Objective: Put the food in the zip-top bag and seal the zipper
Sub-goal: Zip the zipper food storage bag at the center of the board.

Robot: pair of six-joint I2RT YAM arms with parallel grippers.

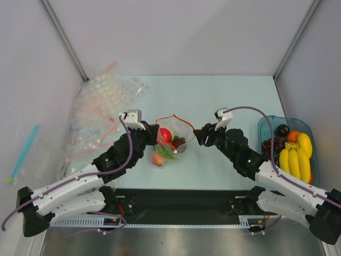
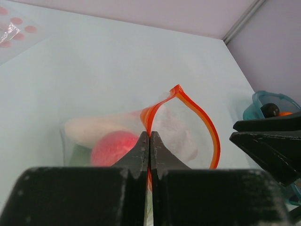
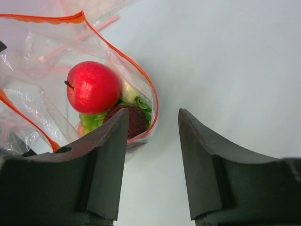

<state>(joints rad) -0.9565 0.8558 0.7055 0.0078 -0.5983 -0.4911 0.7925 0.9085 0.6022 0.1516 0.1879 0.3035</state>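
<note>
- The zip-top bag (image 1: 178,128) is located at the middle of the table (image 1: 224,101), between the two grippers; its mouth is held open in a loop.
- The left gripper (image 2: 149,136) is clenched on the zipper (image 2: 207,125) at the left end of the mouth; the fingers (image 2: 138,151) are pressed together with the red-orange strip pinched between them.
- The right gripper (image 3: 153,115) is released, its jaws spread apart; it is positioned just beside the right end of the bag; contact with the plastic cannot be determined.
- The food (image 1: 165,136) is contained in the bag: a red apple (image 3: 91,87), a dark red piece (image 3: 137,121), green pieces (image 3: 91,120); a pale piece (image 2: 89,129) is seen through the film in the left wrist view.
- A blue tray (image 1: 262,125) with bananas (image 1: 298,157) is placed at the right edge, well apart from the bag; a heap of dotted bags (image 1: 104,98) is stacked at the far left.
</note>
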